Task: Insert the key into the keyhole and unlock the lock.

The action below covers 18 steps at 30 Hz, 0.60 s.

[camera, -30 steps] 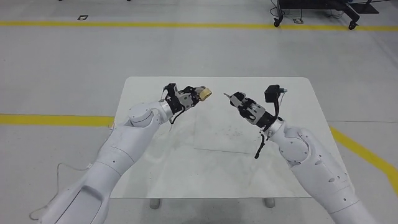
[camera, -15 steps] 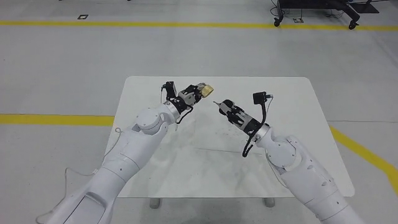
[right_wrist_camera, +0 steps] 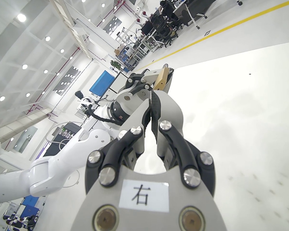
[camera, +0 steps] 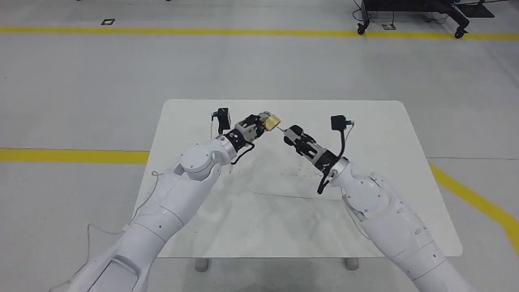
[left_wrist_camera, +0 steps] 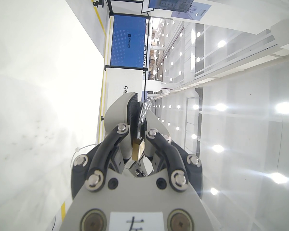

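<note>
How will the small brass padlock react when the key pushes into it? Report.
The small brass padlock looks solid metal: probably rigid and heavy for its size. Pinched at the tip of the left gripper, it could pivot or slip if the thin metal key in the right gripper pushes off-axis.

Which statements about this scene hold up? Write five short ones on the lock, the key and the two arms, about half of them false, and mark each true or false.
1. The jaws of the left arm are shut on the brass lock, held up above the table. True.
2. The key lies flat on the table. False: the jaws of the right arm hold it in the air.
3. The right arm's jaws stand wide open. False: they are shut on the key.
4. The key's tip points toward the lock. True.
5. A person's hand steadies the lock. False: only the left arm's jaws hold it.
</note>
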Available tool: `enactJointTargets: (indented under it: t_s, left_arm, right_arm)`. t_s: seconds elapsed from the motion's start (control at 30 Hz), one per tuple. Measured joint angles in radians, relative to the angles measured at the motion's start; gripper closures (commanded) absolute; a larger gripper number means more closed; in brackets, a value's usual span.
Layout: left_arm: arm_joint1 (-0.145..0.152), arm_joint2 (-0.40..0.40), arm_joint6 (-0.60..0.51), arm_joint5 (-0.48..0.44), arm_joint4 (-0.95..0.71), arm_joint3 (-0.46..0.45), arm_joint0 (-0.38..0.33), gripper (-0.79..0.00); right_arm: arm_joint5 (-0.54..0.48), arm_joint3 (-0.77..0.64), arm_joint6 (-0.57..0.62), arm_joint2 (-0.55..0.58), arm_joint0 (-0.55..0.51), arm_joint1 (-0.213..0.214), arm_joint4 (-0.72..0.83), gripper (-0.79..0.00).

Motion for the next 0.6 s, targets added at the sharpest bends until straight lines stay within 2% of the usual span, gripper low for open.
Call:
enactJointTargets:
  t_s: [0.6]
  left_arm:
    - [-0.013,-0.031,0.007,-0.007,0.068,-0.011,0.021,0.0]
  right_arm:
    - [0.015,0.051,0.02,0.006,0.022,-0.022,0.026,0.0]
